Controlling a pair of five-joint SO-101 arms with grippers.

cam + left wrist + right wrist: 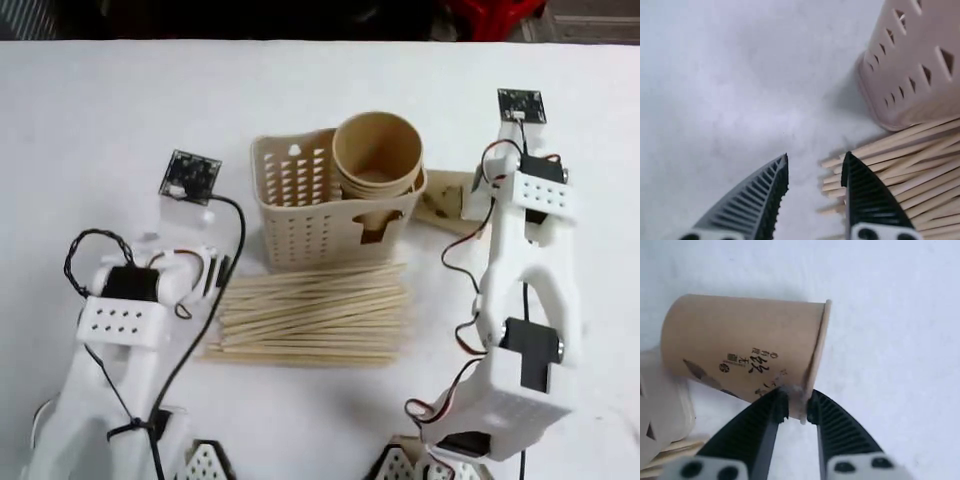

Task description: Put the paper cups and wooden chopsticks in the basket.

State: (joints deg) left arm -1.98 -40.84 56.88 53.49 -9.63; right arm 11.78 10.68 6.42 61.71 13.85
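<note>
- Looking down from above, the beige slotted basket point(300, 205) stood mid-table on the white table point(100, 100), with a stack of paper cups point(378, 150) nested in the end nearer the right arm.
- The wooden chopsticks point(310, 315) were all out on the table, piled flat in a loose bundle right in front of the basket, with the top few touching its base.
- One loose paper cup point(740, 345) lay on its side just beside the basket, base toward it and mouth pointing away.
- The right gripper point(796, 402) had its fingers pinched onto that cup's rim, with the cup resting on the table.
- The left gripper point(816, 157) hung low by the bundle's ends, jaws spread and holding nothing. One fingertip point(852, 165) sat over the stick tips and the other was over bare table.
</note>
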